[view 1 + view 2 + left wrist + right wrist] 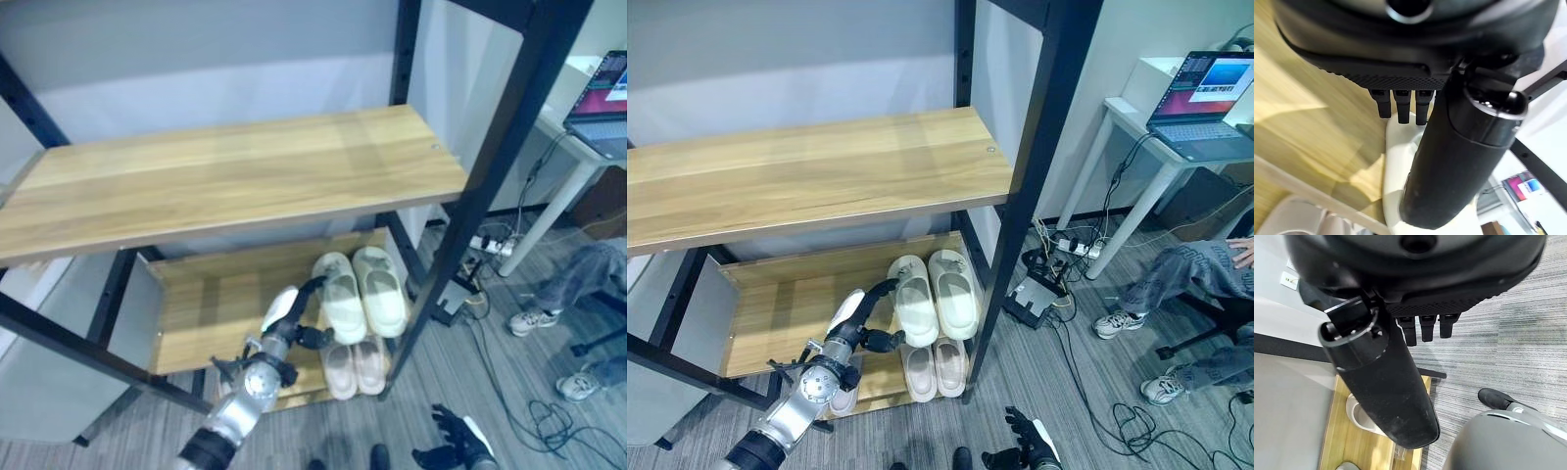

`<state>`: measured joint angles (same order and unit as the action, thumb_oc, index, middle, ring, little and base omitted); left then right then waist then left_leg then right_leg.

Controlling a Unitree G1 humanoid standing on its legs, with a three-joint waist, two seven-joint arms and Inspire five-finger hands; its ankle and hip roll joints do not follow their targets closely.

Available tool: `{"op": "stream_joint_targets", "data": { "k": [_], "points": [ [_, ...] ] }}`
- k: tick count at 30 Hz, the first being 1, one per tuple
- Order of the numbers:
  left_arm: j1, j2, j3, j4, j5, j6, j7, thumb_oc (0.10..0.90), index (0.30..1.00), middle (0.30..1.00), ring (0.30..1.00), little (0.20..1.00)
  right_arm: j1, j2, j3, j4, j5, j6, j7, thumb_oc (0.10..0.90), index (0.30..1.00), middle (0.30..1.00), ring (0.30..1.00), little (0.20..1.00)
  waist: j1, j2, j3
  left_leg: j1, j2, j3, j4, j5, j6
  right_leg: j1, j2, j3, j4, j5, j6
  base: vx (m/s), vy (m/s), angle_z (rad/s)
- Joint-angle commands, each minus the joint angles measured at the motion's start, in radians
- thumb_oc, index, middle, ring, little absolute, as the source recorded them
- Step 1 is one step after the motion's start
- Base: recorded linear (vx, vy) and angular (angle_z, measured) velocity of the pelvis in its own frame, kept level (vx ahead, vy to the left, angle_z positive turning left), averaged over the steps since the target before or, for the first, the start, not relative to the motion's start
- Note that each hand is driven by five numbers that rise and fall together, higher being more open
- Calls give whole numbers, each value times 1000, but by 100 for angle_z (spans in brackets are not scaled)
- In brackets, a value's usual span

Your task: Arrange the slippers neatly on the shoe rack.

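2 robot hands: left robot hand (294, 323) fingers extended at white slipper (342, 297); right robot hand (453, 439) low, relaxed.

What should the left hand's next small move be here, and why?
Probably nudge the cream slipper a touch straighter, then withdraw. The left hand is moving at its outer side, and the cream pair already sits side by side on the middle shelf.

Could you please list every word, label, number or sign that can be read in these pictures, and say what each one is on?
No text can be read in any view.
Laptop screen: a window shows, its print too small and blurred to read.
White slippers on the middle shelf and the pinkish slippers below: no print visible.
Wooden top shelf and dark rack post: no label or number visible.
Left hand and right hand: no marking readable.
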<state>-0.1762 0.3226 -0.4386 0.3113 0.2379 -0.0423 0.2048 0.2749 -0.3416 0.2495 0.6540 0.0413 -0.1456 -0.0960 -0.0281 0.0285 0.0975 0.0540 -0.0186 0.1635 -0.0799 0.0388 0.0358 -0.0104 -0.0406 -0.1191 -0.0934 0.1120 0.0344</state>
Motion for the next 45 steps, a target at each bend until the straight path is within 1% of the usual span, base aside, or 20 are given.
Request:
{"op": "stream_joint_targets", "data": {
  "k": [1, 6, 8, 12, 15, 19, 20, 23, 25, 29, 30, 31, 33, 36, 38, 40, 42, 43, 44, 45],
  "points": [
    [-204, -73, -12, 60, -27, -74, 24, 800, 900, 900, 900, 900, -34, -55, -5, -34, 16, -52, -14, 800, 900, 900, 900, 900, -9, 6, -18, -23, 9, -66, -7, -42, -52, 47, 16, -27, 37, -132, 68, 0, 0, 0],
    [-216, -78, -18, 79, -28, -72, 28, 800, 900, 900, 900, 900, -34, -56, -7, -26, 16, -51, -16, 800, 900, 900, 900, 900, -15, 10, -19, -23, 8, -60, -7, -43, -52, 45, 15, -23, 36, -131, 68, 0, 0, 0],
    [-207, -62, -7, 75, -7, -71, 35, 800, 900, 900, 900, 900, -29, -51, -7, -16, 15, -53, -16, 800, 900, 900, 900, 900, -13, 12, -22, -20, 8, -59, -7, -43, -53, 48, 17, -25, 35, -132, 68, 0, 0, 0],
    [-180, -3, 43, 35, 54, -66, 50, 800, 900, 900, 900, 900, -25, -43, -14, 2, 11, -51, -12, 800, 900, 900, 900, 900, -4, 12, -28, -16, 9, -62, -7, -43, -54, 54, 17, -28, 36, -136, 65, 0, 0, 0],
    [-113, 64, 107, -45, 104, -75, 46, 800, 900, 900, 900, 900, -20, -37, -21, 11, 2, -51, -5, 800, 900, 900, 900, 900, 12, 11, -35, -14, 8, -68, -7, -41, -56, 60, 18, -37, 36, -138, 64, 0, 0, 0],
    [-18, 115, 188, -138, 106, -92, 32, 800, 900, 900, 900, 900, -26, -28, -29, 37, -9, -48, 0, 800, 900, 900, 900, 900, 33, 9, -42, -14, 6, -78, -7, -37, -56, 63, 17, -47, 37, -139, 63, -14, -3, 3],
    [-14, 116, 190, -143, 106, -91, 30, 800, 900, 900, 900, 900, -26, -28, -27, 38, -9, -48, 0, 800, 900, 900, 900, 900, 32, 8, -43, -14, 6, -78, -7, -37, -56, 63, 17, -47, 36, -139, 63, 0, 0, 0],
    [73, 135, 262, -235, 43, -116, 8, 800, 900, 900, 900, 900, -33, -22, -34, 61, -14, -46, 0, 800, 900, 900, 900, 900, 49, 9, -48, -13, 3, -85, -7, -35, -56, 65, 15, -55, 35, -137, 62, -20, -4, 2],
    [133, 140, 303, -293, -39, -145, -15, 800, 900, 900, 900, 900, -35, -15, -38, 88, -12, -45, 2, 800, 900, 900, 900, 900, 63, 8, -51, -13, 2, -90, -7, -33, -55, 67, 13, -61, 33, -135, 62, -20, -6, 8],
    [285, 161, 367, -449, -275, -214, -108, 800, 900, 900, 900, 900, -51, -13, -42, 145, -12, -46, 0, 800, 900, 900, 900, 900, 88, 12, -56, -14, -2, -96, -7, -33, -54, 71, 11, -69, 23, -129, 64, -10, 6, 14],
    [353, 170, 387, -494, -347, -223, -149, 800, 900, 900, 900, 900, -52, -9, -39, 169, -12, -44, 2, 800, 900, 900, 900, 900, 101, 14, -57, -15, -3, -99, -7, -32, -52, 73, 10, -72, 20, -126, 65, -15, 3, 10],
    [357, 171, 389, -497, -349, -222, -151, 800, 900, 900, 900, 900, -52, -8, -38, 170, -12, -45, 2, 800, 900, 900, 900, 900, 101, 14, -58, -14, -3, -99, -7, -32, -52, 73, 10, -72, 19, -125, 65, -15, -2, 10],
    [443, 192, 408, -549, -421, -227, -205, 800, 900, 900, 900, 900, -57, -3, -31, 217, -21, -41, 8, 800, 900, 900, 900, 900, 119, 15, -56, -14, -3, -109, -7, -31, -51, 77, 9, -77, 19, -126, 64, -8, -7, 9],
    [498, 218, 437, -590, -434, -231, -227, 800, 900, 900, 900, 900, -62, -7, -20, 237, -39, -41, 9, 800, 900, 900, 900, 900, 128, 16, -55, -13, -3, -115, -7, -30, -51, 80, 10, -81, 18, -127, 64, -1, -2, 3],
    [590, 232, 468, -634, -524, -218, -285, 800, 900, 900, 900, 900, -69, -9, -17, 285, -56, -37, 6, 800, 900, 900, 900, 900, 143, 21, -52, -13, -5, -126, -7, -27, -50, 81, 9, -89, 21, -129, 64, -22, 7, 6],
    [652, 231, 482, -629, -592, -207, -319, 800, 900, 900, 900, 900, -67, -12, -15, 301, -62, -36, 10, 800, 900, 900, 900, 900, 149, 22, -51, -13, -5, -131, -7, -27, -50, 83, 6, -97, 23, -129, 64, -14, 1, 14],
    [677, 224, 485, -613, -602, -203, -327, 800, 900, 900, 900, 900, -66, -13, -15, 311, -62, -36, 11, 800, 900, 900, 900, 900, 150, 23, -51, -13, -5, -133, -7, -27, -50, 85, 6, -99, 23, -130, 64, -2, 9, 11],
    [705, 209, 492, -543, -516, -174, -302, 800, 900, 900, 900, 900, -66, -16, -22, 330, -60, -34, 18, 800, 900, 900, 900, 900, 155, 23, -49, -12, -6, -139, -7, -27, -48, 87, 6, -105, 24, -133, 63, 0, 14, 7],
    [705, 209, 492, -542, -516, -174, -302, 800, 900, 900, 900, 900, -66, -16, -22, 330, -60, -34, 18, 800, 900, 900, 900, 900, 155, 23, -49, -12, -6, -139, -7, -27, -48, 87, 6, -105, 24, -133, 63, 0, 19, 5],
    [719, 189, 498, -458, -392, -133, -278, 800, 900, 900, 900, 900, -73, -29, -40, 342, -72, -29, 3, 800, 900, 900, 900, 900, 157, 24, -45, -13, -6, -146, -7, -25, -47, 88, 4, -109, 26, -134, 62, 1, 16, 4]
  ]
}}
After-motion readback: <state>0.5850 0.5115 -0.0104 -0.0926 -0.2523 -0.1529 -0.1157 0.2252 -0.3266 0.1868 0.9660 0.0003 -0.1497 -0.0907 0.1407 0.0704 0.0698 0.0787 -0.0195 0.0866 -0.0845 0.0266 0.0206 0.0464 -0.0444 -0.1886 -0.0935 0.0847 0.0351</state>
